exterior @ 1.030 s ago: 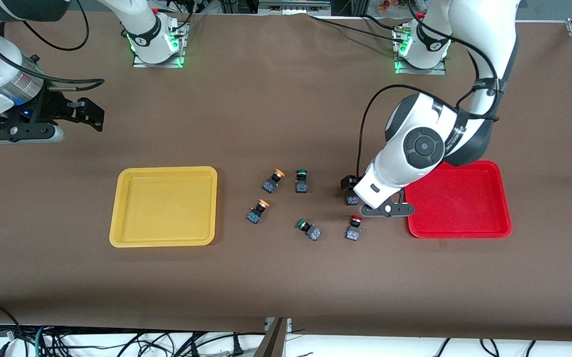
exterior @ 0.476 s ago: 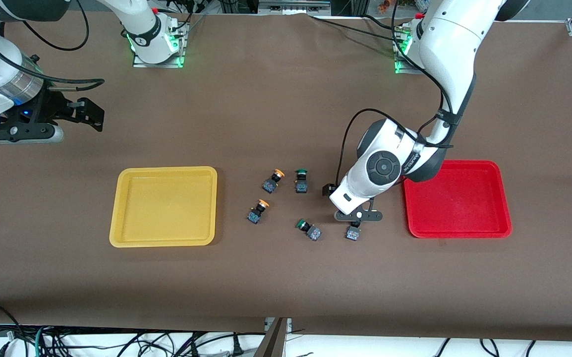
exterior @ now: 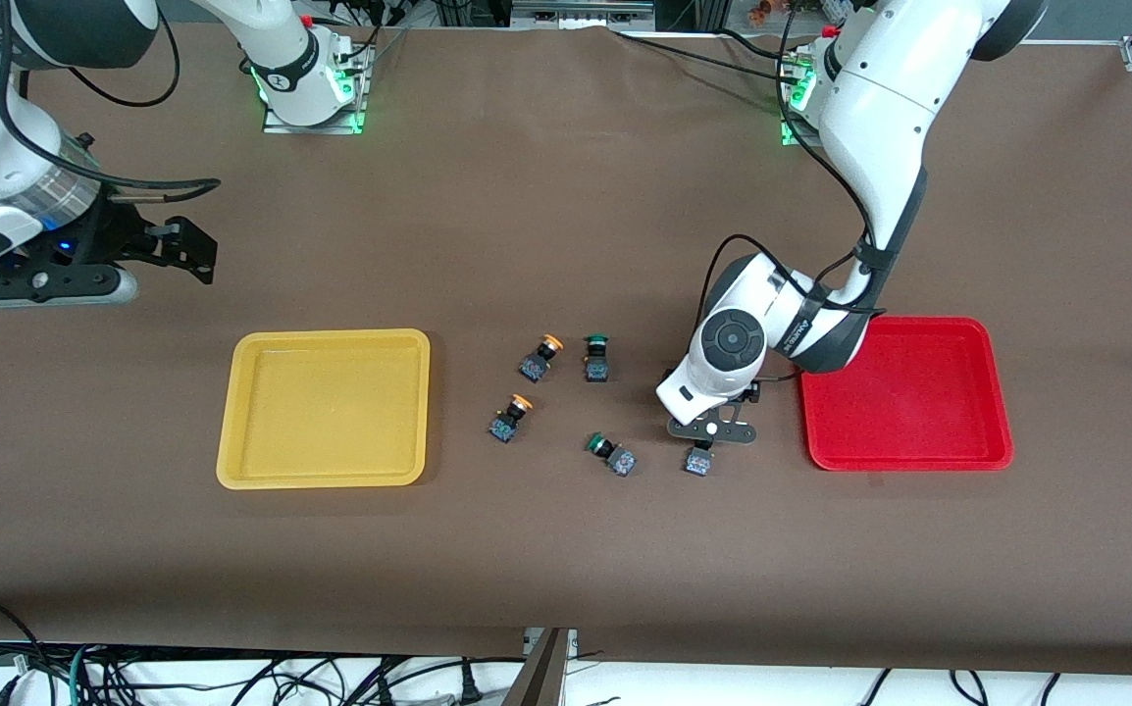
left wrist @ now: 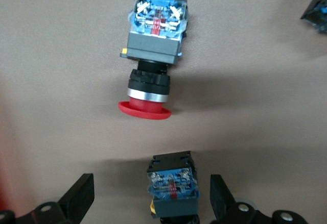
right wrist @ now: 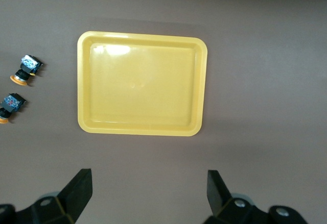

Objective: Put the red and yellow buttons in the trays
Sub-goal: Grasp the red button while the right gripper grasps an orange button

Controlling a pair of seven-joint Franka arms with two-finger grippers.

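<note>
- Two fingers of the left gripper (left wrist: 150,196) stand wide apart, straddling one red button (left wrist: 172,185) without touching it.
- Second red button (exterior: 698,459) lies on the table beside the red tray (exterior: 996,392), nearer the front camera.
- Right gripper (right wrist: 148,193) moves spread open and empty, above the table near the yellow tray (exterior: 323,478).
- Both yellow buttons (exterior: 540,357) lie between the trays.

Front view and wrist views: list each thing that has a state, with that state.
Yellow tray: empty.
Red tray: empty.
Left tool: open, low over one red button.
Right tool: open, moving above the table.
Yellow buttons: lying on the table, outside trays.
</note>
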